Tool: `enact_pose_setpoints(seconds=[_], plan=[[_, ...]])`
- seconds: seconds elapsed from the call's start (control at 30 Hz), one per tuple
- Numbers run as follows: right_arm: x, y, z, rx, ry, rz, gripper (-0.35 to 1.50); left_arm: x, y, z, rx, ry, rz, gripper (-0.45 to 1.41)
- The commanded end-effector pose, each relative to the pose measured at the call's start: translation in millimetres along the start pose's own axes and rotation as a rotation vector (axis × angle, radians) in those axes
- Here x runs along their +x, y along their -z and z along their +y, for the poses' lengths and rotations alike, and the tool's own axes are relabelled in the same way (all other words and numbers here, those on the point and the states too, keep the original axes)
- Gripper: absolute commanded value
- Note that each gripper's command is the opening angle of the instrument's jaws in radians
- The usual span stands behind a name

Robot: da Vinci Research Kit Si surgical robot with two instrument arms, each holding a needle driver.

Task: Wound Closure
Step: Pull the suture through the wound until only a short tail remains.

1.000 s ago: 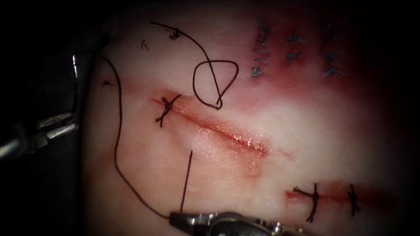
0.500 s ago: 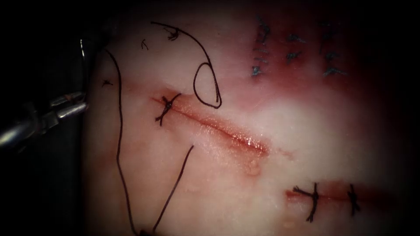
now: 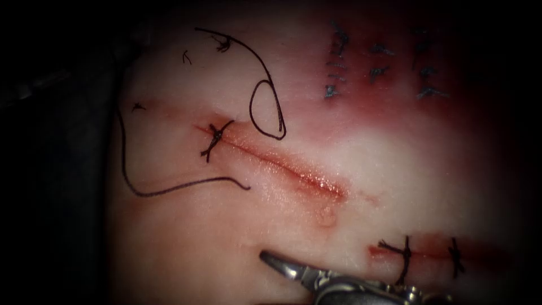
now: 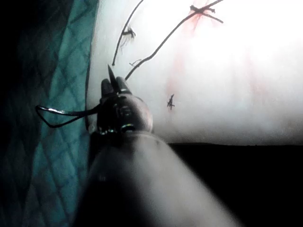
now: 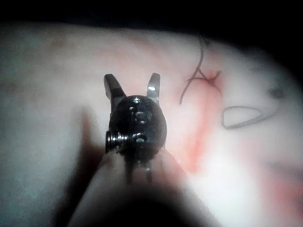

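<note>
left gripper (image 4: 112, 84): clenched on curved steel needle (image 4: 111, 74), off tissue's (image 3: 237, 226) left edge | right gripper (image 5: 133, 85): splayed, empty, near cut (image 3: 282, 166) | thread (image 3: 169, 189): dark, limp, looped on glossy tissue

The thread (image 3: 169, 189) ran off the tissue's (image 3: 226, 226) left edge into darkness; its far end couldn't be made out.

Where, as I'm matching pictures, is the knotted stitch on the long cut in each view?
Endoscope view: knotted stitch at cut's left end, beside thread loop.
Left wrist view: knotted stitch on cut, beyond left tool.
Right wrist view: knotted stitch between open right tool and thread loop.
Shared landmark: the cut.
</note>
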Motion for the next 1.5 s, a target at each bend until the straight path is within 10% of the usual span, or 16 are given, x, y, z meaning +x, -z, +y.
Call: enact_pose_setpoints(seconds=[0.03, 0.73, 0.87, 0.93, 1.2, 1.5], plan=[[-0.4, 0.3, -1.2, -0.014, -0.02, 0.019, 1.4, -0.5, -0.9, -1.4, 0.029, -0.023, -0.021, -0.35], [-8.8, -9.3, 7.5, -0.079, 0.003, -0.213, 1.25, -1.9, 0.7, 5.2, -0.113, 0.11, 0.127, -0.35], [-9.5, -10.5, 7.6, -0.049, 0.011, -0.226, 0.76, -1.7, 1.0, 6.9, -0.136, 0.118, 0.138, -0.35], [-9.7, -11.3, 7.4, 0.007, 0.01, -0.225, -0.35, -1.3, 1.1, 7.8, -0.153, 0.129, 0.148, -0.35], [-10.9, -11.3, 7.2, 0.057, 0.018, -0.235, -0.35, -1.0, 1.9, 9.8, -0.174, 0.147, 0.163, -0.35], [-6.5, -8.0, -0.4, 0.093, 0.048, -0.205, -0.35, -1.3, 1.4, 12.6, -0.244, 0.161, 0.156, -0.35]])
